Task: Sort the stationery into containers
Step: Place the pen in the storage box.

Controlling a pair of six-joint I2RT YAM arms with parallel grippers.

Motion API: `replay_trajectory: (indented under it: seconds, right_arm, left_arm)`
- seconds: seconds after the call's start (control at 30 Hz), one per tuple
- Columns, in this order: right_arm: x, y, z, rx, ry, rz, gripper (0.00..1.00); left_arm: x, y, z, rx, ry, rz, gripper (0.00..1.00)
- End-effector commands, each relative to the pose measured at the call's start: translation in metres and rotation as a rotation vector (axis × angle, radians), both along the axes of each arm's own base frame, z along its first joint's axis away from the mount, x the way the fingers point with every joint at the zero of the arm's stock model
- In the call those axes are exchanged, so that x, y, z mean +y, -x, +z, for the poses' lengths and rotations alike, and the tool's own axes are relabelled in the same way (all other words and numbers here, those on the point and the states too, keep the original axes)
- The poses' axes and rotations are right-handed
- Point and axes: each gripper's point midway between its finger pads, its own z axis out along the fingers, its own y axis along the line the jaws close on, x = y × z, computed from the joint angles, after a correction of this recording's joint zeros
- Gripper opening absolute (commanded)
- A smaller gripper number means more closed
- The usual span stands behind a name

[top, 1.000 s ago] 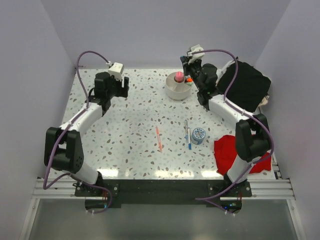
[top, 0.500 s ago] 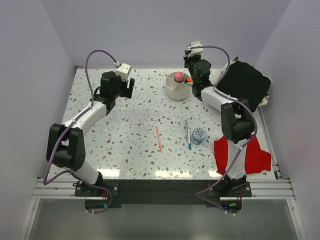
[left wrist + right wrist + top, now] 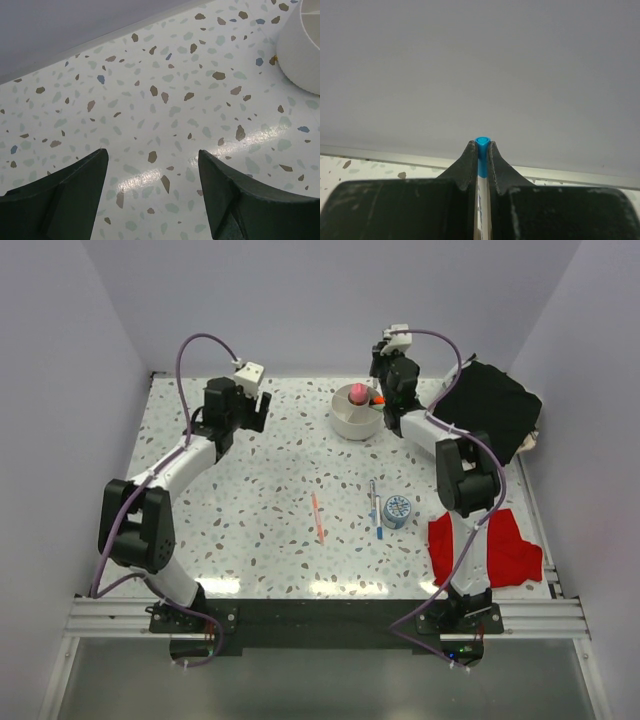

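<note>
The round white bowl (image 3: 356,421) stands at the back of the table, with a pink-capped stick (image 3: 357,393) and an orange-and-black highlighter (image 3: 377,398) in it. My right gripper (image 3: 383,367) is raised just behind the bowl's right side and faces the back wall. It is shut on a slim blue-and-white pen (image 3: 481,150), whose blue end sticks out between the fingertips. My left gripper (image 3: 256,412) is open and empty, high over bare table (image 3: 152,160), left of the bowl (image 3: 302,50). A thin pink pen (image 3: 317,517), a thin blue-grey pen (image 3: 372,491) and another blue-and-white pen (image 3: 379,524) lie mid-table.
A small round blue-and-white roll (image 3: 397,511) sits beside the two pens. A red cloth (image 3: 485,545) lies at the near right edge. A basket with black cloth (image 3: 490,410) stands at the back right. The back wall is close behind both grippers.
My right arm has come down and turned a little, so the gripper with the pen now faces the wall behind the bowl. My left gripper has shifted slightly back and right.
</note>
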Motion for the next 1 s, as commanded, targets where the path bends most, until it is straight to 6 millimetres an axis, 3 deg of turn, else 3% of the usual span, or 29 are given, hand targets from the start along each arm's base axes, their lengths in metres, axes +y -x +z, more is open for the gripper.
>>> replay_trajectory:
  seconds: [0.0,0.4,0.53,0.67,0.83,0.97]
  right_arm:
    - [-0.007,-0.007,0.021,-0.044,-0.080,-0.029,0.00]
    - [-0.010,-0.006,-0.003,0.019,-0.079,-0.048,0.01]
    - [-0.011,-0.001,-0.004,0.037,-0.077,-0.048,0.37]
    - [-0.015,0.007,-0.004,0.057,-0.066,-0.051,0.45]
    - [-0.023,0.020,0.016,0.036,-0.055,-0.064,0.46]
    - [-0.042,0.045,0.067,-0.017,-0.038,-0.076,0.46]
  left_arm:
    - [0.000,-0.011,0.017,-0.051,-0.016,0.014,0.78]
    - [-0.003,-0.018,0.013,-0.049,-0.013,0.014,0.78]
    - [-0.005,-0.020,0.014,-0.054,-0.007,0.013,0.78]
    - [-0.006,-0.021,0.015,-0.059,-0.002,0.013,0.78]
    - [-0.006,-0.021,0.020,-0.077,0.017,0.019,0.78]
    - [-0.004,-0.018,0.030,-0.116,0.030,0.030,0.78]
